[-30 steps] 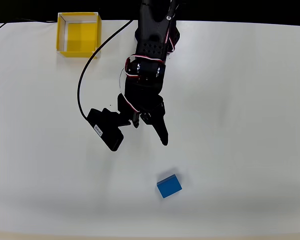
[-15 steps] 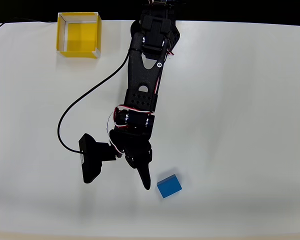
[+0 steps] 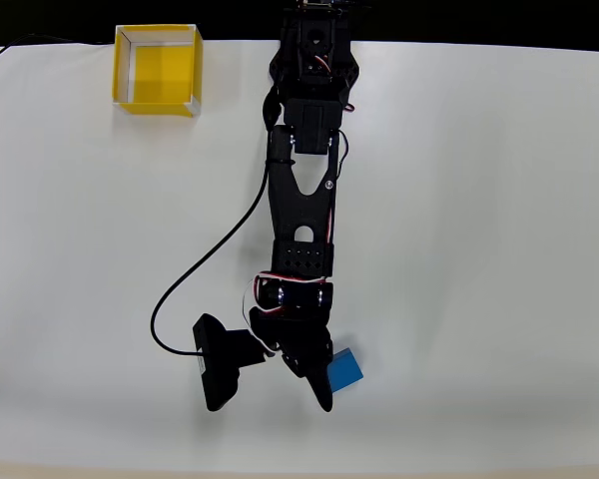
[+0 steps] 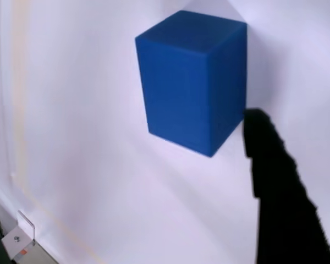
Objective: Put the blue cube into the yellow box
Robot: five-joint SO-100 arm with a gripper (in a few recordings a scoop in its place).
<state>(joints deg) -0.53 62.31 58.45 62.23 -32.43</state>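
- Claw [image 3: 324,384] down beside the blue cube [image 3: 345,370] near the bench's [image 3: 499,249] front edge, lining up a grab.
- One finger [image 4: 280,187] touches the cube; spread or pressed together, cannot tell.
- Yellow box [image 3: 158,70] waits at the far-left corner.

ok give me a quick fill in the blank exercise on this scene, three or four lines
1. The small matte bright-blue cube lies on the white ____.
2. In the overhead view, the square open-top yellow box sits at the top ____ of the table.
3. The yellow box is ____ inside.
4. In the wrist view, one black gripper finger is right beside the ____ cube.

Missing words: table; left; empty; blue
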